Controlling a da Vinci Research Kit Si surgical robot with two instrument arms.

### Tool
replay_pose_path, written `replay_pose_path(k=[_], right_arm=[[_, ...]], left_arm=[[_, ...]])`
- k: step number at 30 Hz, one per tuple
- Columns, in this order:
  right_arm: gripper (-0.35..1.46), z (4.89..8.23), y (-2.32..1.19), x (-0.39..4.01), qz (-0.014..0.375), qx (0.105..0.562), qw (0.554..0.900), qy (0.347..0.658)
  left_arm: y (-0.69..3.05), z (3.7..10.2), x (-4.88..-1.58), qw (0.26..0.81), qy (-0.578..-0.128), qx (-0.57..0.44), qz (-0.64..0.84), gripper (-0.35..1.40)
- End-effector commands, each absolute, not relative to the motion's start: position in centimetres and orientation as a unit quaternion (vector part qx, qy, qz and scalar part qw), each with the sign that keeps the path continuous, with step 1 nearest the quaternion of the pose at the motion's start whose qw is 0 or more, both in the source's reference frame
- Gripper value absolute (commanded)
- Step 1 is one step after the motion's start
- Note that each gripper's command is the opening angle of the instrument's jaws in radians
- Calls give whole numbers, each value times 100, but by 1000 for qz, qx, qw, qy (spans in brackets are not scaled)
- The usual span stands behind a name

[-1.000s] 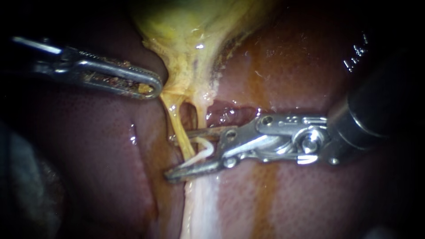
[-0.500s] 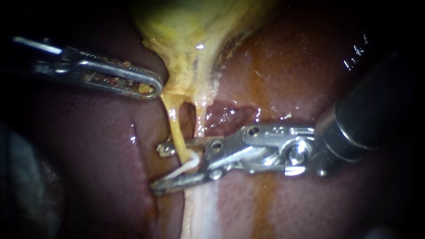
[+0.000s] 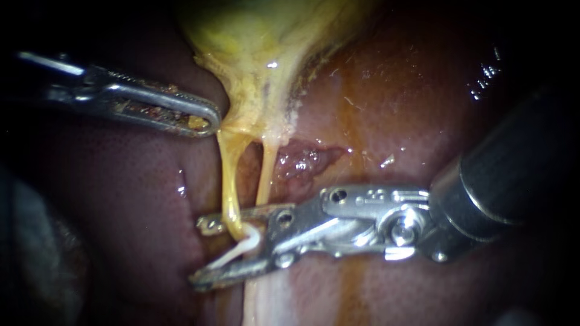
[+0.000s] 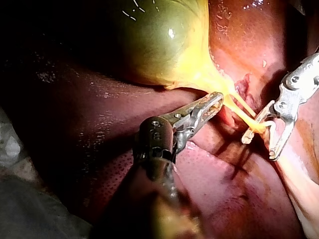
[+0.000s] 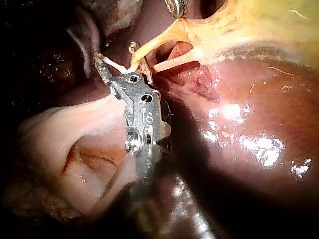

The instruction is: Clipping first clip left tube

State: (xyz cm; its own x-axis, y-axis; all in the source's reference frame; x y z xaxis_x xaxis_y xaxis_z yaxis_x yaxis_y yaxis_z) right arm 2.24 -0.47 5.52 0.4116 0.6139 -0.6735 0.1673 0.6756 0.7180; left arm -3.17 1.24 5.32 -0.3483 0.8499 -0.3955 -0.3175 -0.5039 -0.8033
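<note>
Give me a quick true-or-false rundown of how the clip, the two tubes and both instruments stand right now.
1. The left tube passes through the right instrument's end effector. True.
2. The clip is squeezed flat around that tube. False: the white clip gapes open, carried in the spread end effector.
3. The left instrument's end effector grips the right tube. False: it is shut on the gallbladder at its lower edge, above both tubes.
4. Two tubes run down from the gallbladder, side by side with a gap between them. True.
</note>
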Motion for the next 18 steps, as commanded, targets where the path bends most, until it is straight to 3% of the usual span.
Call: replay_pose_path(k=[1,18], right_arm=[[43,553,-47,223,149,374,752,521],[9,546,-36,217,191,406,741,499]], left_arm=[[124,532,-317,385,-316,-422,758,-35],[123,533,-318,385,-316,-422,758,-35]])
